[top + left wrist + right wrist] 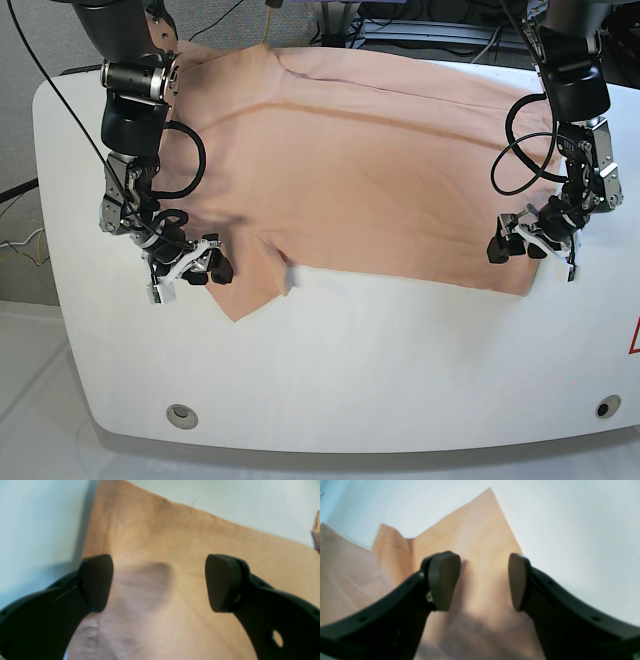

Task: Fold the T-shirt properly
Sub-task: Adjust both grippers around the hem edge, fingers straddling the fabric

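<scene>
The peach T-shirt (pixel 360 170) lies spread flat on the white table (pixel 380 360), reaching from the far left corner to the right side. My right gripper (pixel 200 270) hovers over the sleeve tip at the shirt's near left. In its wrist view the right gripper (pixel 481 580) stands open, with the pointed sleeve cloth (pixel 475 537) beneath and nothing pinched. My left gripper (pixel 518 247) is at the shirt's near right edge. Seen from its wrist, the left gripper (pixel 157 582) is wide open over the T-shirt (pixel 190 542), close to a stitched hem (pixel 106 530).
Cables and dark equipment (pixel 400 25) crowd the back behind the table. Two round holes (pixel 181 413) (pixel 601 407) sit near the table's front corners. A red mark (pixel 634 340) shows at the right edge. Bare white table lies in front of the shirt.
</scene>
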{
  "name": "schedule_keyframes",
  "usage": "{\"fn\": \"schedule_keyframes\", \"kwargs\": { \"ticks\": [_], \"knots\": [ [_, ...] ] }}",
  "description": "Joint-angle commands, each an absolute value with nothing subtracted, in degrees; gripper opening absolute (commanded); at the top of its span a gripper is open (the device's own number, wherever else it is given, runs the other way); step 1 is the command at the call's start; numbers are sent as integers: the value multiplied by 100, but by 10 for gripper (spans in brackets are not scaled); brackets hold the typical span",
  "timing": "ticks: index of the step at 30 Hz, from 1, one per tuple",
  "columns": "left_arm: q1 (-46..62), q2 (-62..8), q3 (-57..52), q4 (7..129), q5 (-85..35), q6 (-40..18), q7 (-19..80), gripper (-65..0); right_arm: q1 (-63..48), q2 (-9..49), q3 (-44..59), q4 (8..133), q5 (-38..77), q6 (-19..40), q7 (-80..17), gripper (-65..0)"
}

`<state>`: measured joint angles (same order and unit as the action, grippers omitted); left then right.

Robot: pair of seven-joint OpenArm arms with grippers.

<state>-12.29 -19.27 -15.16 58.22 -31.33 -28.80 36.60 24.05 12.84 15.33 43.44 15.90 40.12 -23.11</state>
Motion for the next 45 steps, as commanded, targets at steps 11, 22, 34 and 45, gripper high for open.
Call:
{"fn": "schedule_keyframes", "kwargs": {
  "ticks": [11, 22, 34, 45],
  "knots": [
    [-1378, -2051, -1450, 5821, -3156, -2683, 3592, -119, 2628, 1353, 1543, 4497, 1479, 4000, -2349, -261],
    [-1328, -2038, -1516, 5808, -3122, -2829, 3634, -327, 2659, 1354, 1561, 4471, 1259, 4000, -2215, -208],
    [-1334, -2049, -1432, 5937, -3147, -2804, 3692, -122, 2646, 1357, 1569, 3961, 1458, 4000, -2316, -218],
    [-1551, -2086, -1348, 5748, -2954, -2652, 3679, -61, 2679, 1373, 1591, 3662, 1463, 3996, -2390, -239]
  ]
}}
